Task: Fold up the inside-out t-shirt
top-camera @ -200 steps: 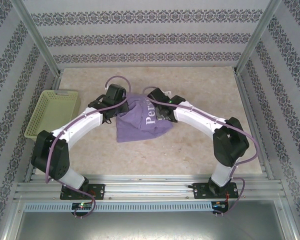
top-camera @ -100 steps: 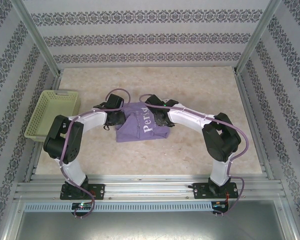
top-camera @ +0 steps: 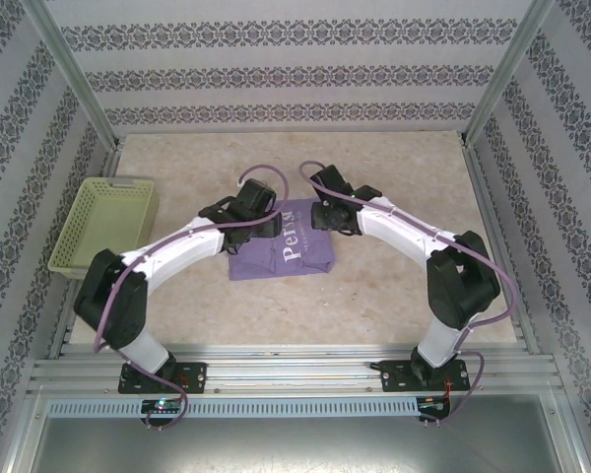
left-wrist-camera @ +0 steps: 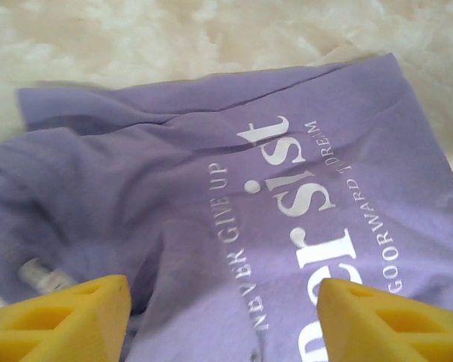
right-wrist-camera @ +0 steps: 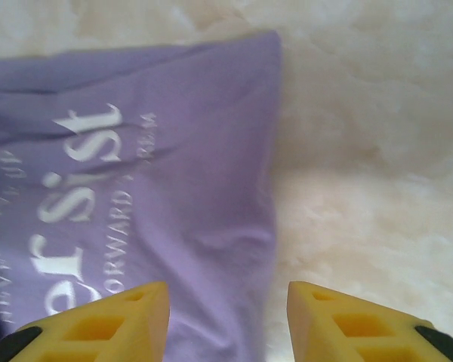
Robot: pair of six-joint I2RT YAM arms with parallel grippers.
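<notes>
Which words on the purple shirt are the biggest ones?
"Persist", the bold white word on the t-shirt. "NEVER GIVE UP" beside it and the thin line ending "DREAM" on its other side are much smaller.

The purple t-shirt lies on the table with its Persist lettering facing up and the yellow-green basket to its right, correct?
No. The yellow-green basket sits to the left of the t-shirt, as the top external view shows. The rest holds: it lies on the table, Persist lettering up.

Bright, even light; blurry wrist views
</notes>
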